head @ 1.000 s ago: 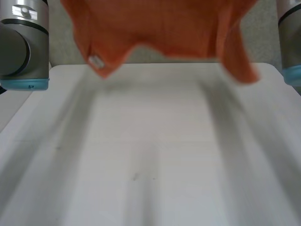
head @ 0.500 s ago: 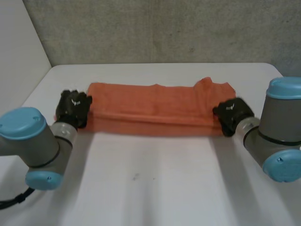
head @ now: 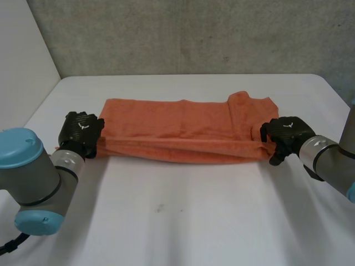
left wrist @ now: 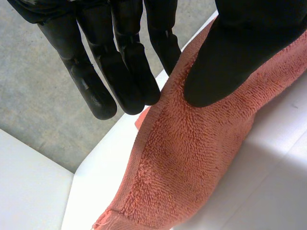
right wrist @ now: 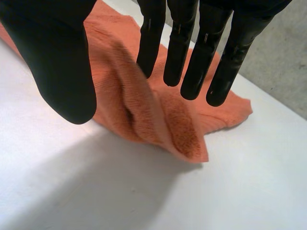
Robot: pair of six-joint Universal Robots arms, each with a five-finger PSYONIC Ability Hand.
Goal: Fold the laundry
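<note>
An orange towel [head: 183, 130] lies folded into a long band across the far half of the white table [head: 183, 221]. My left hand [head: 82, 133] is at the towel's left end. In the left wrist view its thumb [left wrist: 230, 52] lies on the towel [left wrist: 192, 163] and its straight fingers [left wrist: 129, 72] reach behind the edge, pinching the cloth. My right hand [head: 285, 133] is at the towel's right end. In the right wrist view its thumb [right wrist: 62, 62] and straight fingers [right wrist: 196, 62] stand apart above the rumpled towel corner [right wrist: 158, 115].
A grey wall [head: 188, 33] runs behind the table's far edge. Both forearms with light-blue caps come in low at the left [head: 22, 149] and right [head: 333, 160] sides. Bare white tabletop stretches in front of the towel.
A second ago the towel hung high before the camera; it now lies on the table. Since half a second ago the right hand's fingers have spread and both hands have shifted slightly.
</note>
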